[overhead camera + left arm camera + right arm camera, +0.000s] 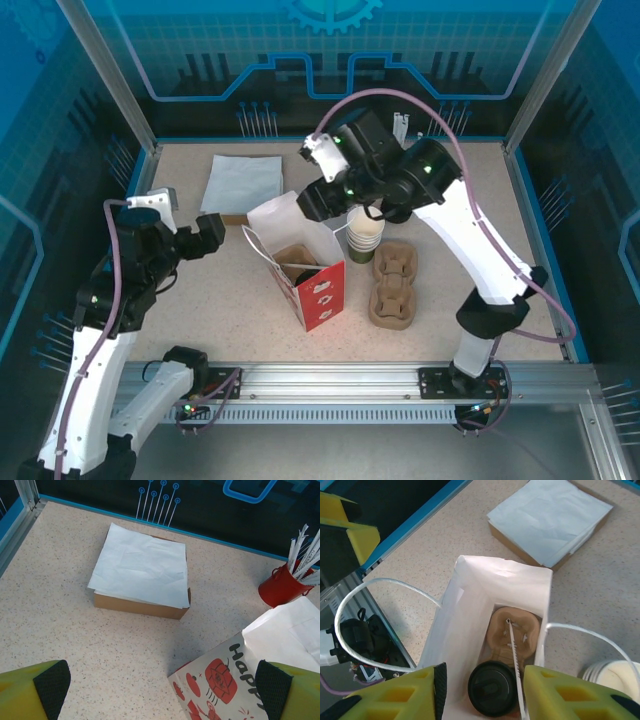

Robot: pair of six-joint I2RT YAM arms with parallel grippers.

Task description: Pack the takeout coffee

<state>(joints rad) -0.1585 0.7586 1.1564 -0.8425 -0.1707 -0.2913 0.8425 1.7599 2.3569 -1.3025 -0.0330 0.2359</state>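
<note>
We are looking at the takeout coffee (492,688) sitting low inside the open paper bag (470,592). It is showing us its round black lid from above, while its sides are staying hidden. It is resting in a brown pulp carrier (512,627) that is lying on the bag's floor, and a thin white stick (514,650) is running across that carrier. The right gripper (482,690) is hovering over the bag's mouth with its yellow fingers (395,695) standing apart on either side of the lid, gripping nothing. The bag's white handles (380,587) are arching up around them. Just beside the bag on the table, a nested stack of cups (365,235) is standing upright, with one more pulp carrier (392,290) lying near it. Farther left, a flat brown box (142,605) is carrying a pile of white paper sheets (140,565). The left gripper (162,690) is hanging wide open and empty near the bag's printed side, and a red pot (280,587) of wrapped sticks is standing behind the bag.
</note>
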